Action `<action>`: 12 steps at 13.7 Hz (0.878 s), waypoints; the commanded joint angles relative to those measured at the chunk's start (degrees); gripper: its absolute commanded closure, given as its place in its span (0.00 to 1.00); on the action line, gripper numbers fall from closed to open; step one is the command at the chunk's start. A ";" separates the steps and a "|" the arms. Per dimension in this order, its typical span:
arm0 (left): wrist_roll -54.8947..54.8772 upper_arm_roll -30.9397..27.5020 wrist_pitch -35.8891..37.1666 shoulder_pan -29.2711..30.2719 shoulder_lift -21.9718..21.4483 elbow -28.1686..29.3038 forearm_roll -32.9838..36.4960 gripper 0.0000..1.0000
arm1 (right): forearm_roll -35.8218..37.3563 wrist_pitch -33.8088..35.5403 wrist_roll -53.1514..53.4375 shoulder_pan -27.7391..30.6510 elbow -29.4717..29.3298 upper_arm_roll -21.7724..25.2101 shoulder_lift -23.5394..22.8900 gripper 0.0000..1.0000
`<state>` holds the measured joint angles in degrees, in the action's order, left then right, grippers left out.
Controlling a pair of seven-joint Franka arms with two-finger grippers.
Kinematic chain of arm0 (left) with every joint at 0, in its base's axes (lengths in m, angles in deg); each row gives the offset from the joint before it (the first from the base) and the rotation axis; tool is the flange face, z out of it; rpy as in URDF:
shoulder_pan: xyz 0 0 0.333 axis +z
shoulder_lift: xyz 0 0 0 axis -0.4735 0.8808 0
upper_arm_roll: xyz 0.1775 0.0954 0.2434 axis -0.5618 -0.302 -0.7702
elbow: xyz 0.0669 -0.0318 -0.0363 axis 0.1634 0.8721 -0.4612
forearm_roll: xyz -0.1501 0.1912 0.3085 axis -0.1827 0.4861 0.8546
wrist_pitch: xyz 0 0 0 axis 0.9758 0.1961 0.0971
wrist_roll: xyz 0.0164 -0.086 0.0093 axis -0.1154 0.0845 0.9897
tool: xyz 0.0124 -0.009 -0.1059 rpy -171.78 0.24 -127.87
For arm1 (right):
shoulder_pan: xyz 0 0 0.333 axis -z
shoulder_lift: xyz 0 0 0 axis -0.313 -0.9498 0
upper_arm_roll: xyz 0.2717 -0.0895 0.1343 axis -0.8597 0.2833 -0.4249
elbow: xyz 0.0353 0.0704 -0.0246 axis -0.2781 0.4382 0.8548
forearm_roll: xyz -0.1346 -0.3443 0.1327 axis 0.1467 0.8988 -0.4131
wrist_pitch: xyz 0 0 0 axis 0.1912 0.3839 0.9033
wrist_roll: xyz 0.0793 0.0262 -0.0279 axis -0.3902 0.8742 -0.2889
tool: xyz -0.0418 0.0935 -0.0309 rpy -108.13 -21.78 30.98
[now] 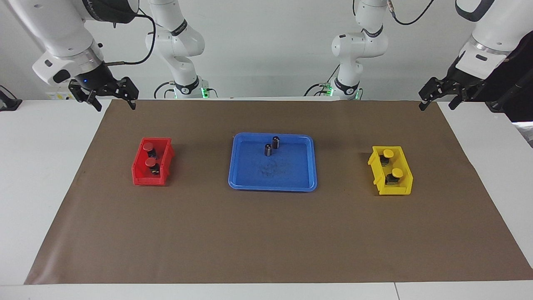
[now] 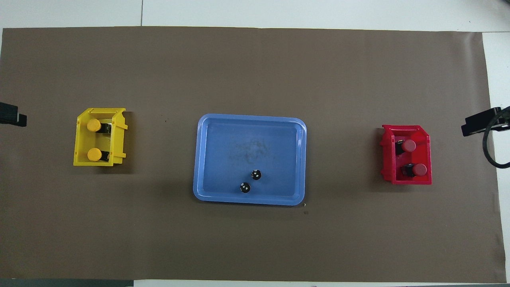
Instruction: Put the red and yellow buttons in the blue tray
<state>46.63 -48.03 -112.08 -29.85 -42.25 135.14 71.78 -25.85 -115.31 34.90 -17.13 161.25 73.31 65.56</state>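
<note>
both sets of jaws are standing open and holding nothing in the facing view: right gripper [image 1: 112, 95] is hanging over the brown mat's [image 1: 266, 233] corner near the red bin [image 1: 143, 177], left gripper [image 1: 441, 93] over the corner near the yellow bin [image 1: 395, 189], both waiting. nothing is moved yet; the glossy blue tray [image 1: 272, 177] is holding only two dark cylinders [image 1: 272, 146]. overhead view: red buttons [image 2: 413, 158] are sitting in the deep red bin, yellow buttons [image 2: 94, 139] in the yellow bin, smooth round caps; the shallow rounded tray is lying between them.
</note>
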 commanded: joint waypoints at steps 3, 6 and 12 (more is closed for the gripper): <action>-0.31 0.31 0.39 0.44 -1.25 1.30 0.91 0.00 | 0.22 -0.38 0.82 0.21 0.52 -0.15 0.52 0.00; -0.31 0.31 0.39 0.44 -1.25 1.30 0.91 0.00 | -0.13 -1.25 0.82 0.30 0.52 0.02 0.52 0.00; -0.31 0.31 0.39 0.44 -1.25 1.21 0.91 0.00 | -0.39 -6.93 0.11 0.30 4.89 0.20 1.83 0.00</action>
<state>46.63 -48.03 -112.03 -29.85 -42.25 135.14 71.78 -25.91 -117.20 34.92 -17.08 161.87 73.77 65.62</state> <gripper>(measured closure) 0.000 0.000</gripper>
